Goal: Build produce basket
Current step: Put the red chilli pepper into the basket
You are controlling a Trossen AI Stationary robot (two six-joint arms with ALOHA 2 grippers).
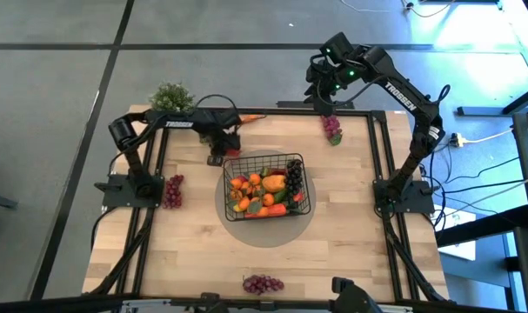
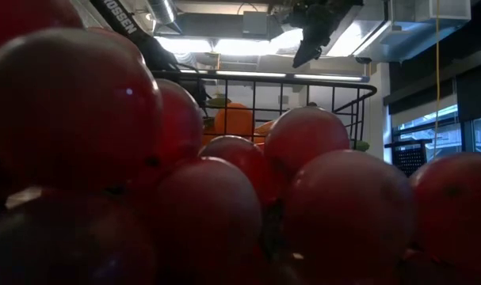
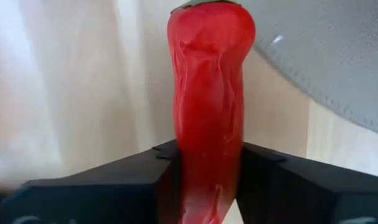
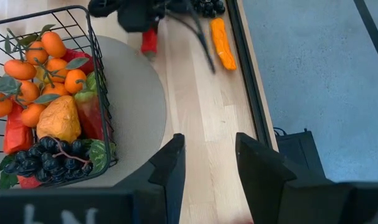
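Basket (image 1: 268, 185) sits mid-worktop (image 1: 194, 252) on a grey round mat (image 4: 139, 112), loaded with oranges (image 4: 48, 68), dark grapes (image 4: 51, 155) and other produce. Left hand (image 1: 217, 155), just beyond the basket's far-left corner, is clamped around a red pepper (image 3: 208, 106) at the mat's edge. Right hand (image 4: 207, 168) hangs above the far-right worktop edge, well apart from the basket, fingers parted and grasping nothing.

My arms matte black, white TROSSEN lettering on right arm (image 1: 401, 94); black blocky fingers (image 4: 170, 168), black cables
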